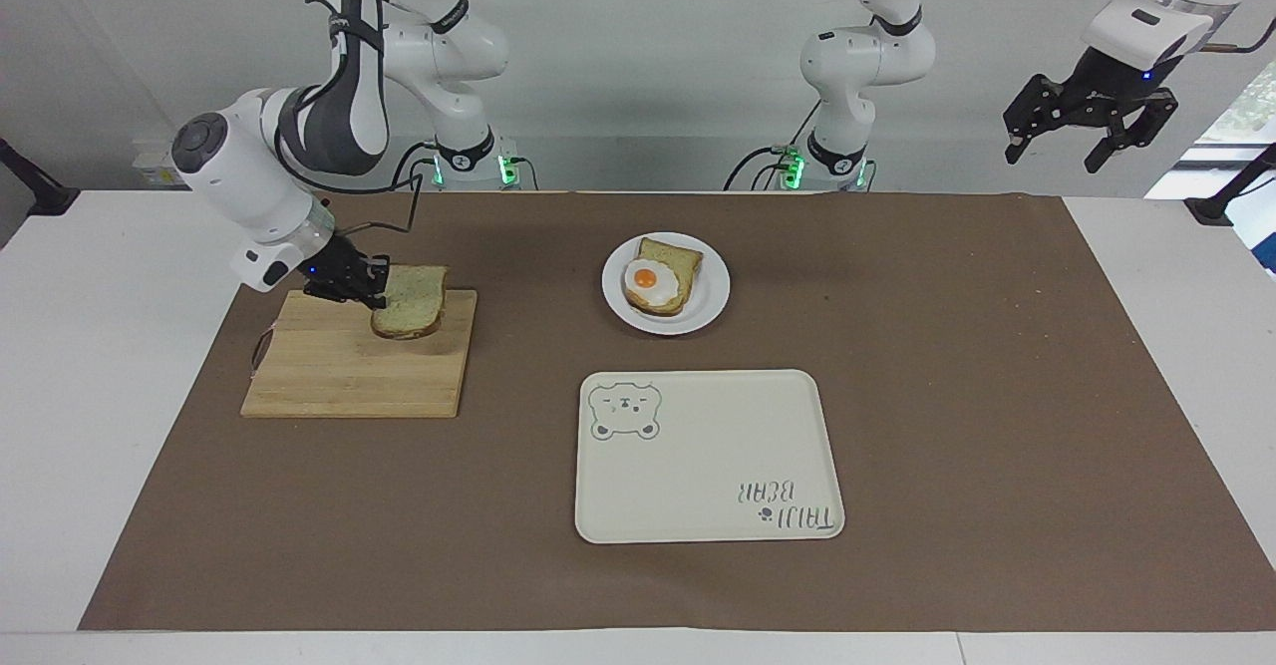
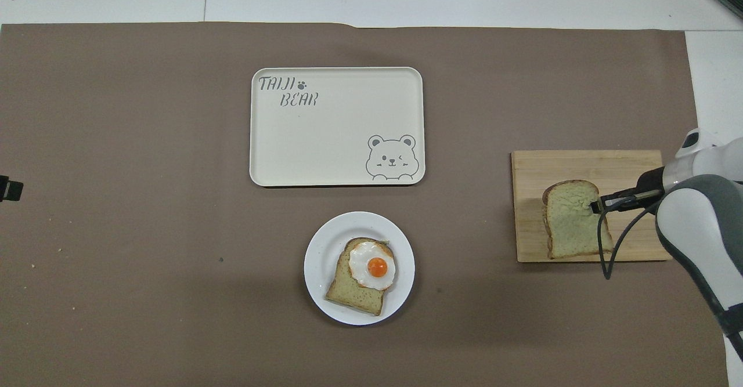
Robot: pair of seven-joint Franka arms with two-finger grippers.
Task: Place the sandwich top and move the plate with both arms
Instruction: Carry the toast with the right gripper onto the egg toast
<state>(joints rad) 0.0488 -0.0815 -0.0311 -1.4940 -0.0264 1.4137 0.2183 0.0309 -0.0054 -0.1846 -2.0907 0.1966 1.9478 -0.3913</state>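
Note:
The sandwich top, a plain greenish slice with brown crust, hangs tilted just over the wooden cutting board. My right gripper is shut on its edge. In the overhead view the slice and the right gripper show over the board. The small white plate bears a bread slice with a fried egg and sits near the robots at the table's middle; it also shows in the overhead view. My left gripper waits open, high above the left arm's end of the table.
A cream rectangular tray with a bear drawing lies farther from the robots than the plate, also in the overhead view. A brown mat covers most of the white table.

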